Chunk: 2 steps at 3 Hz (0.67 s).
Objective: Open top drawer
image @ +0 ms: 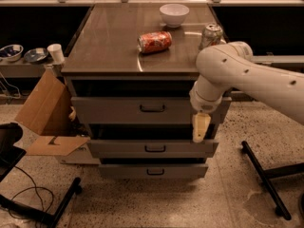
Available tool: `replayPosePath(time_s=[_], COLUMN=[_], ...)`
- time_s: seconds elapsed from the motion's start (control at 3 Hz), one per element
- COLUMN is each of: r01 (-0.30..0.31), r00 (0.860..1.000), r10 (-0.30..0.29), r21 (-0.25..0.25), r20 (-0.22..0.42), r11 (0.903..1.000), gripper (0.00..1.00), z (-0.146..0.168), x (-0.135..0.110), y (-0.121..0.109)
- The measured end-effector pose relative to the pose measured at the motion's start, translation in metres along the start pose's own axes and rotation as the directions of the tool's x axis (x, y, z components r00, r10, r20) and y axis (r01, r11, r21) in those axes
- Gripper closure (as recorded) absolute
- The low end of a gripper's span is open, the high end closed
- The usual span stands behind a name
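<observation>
The top drawer [118, 109] is the widest grey metal drawer front under the cabinet's brown top, with a small dark loop handle [152, 109] at its centre. It looks pushed in, with a dark gap above it. My gripper [200, 127] hangs from the white arm at the drawer's right end, pale fingers pointing down in front of the gap below the drawer front. It is well to the right of the handle and holds nothing that I can see.
Two narrower grey drawers [152, 148] sit below. On the cabinet top lie a tipped red can [155, 42], an upright can [210, 34] and a white bowl [174, 14]. An open cardboard box [42, 110] stands at left. A black stand leg [261, 175] lies at right.
</observation>
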State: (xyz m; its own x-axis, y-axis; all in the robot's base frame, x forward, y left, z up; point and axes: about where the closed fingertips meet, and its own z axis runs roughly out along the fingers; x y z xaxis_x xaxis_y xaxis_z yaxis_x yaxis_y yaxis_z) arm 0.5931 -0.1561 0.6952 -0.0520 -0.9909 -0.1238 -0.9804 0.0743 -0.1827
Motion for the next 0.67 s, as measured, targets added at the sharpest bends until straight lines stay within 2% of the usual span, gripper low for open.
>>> replayPosePath(time_s=[0.33, 0.67], r01=[-0.012, -0.051], r00=[1.000, 0.997], r10=[0.010, 0.046], r21=[-0.043, -0.078], r20=[-0.030, -0.059], r11=[0.9990, 0.9957], gripper=[0.00, 0.26], z=[0.019, 0.032], x=[0.012, 0.028], y=[-0.029, -0.039])
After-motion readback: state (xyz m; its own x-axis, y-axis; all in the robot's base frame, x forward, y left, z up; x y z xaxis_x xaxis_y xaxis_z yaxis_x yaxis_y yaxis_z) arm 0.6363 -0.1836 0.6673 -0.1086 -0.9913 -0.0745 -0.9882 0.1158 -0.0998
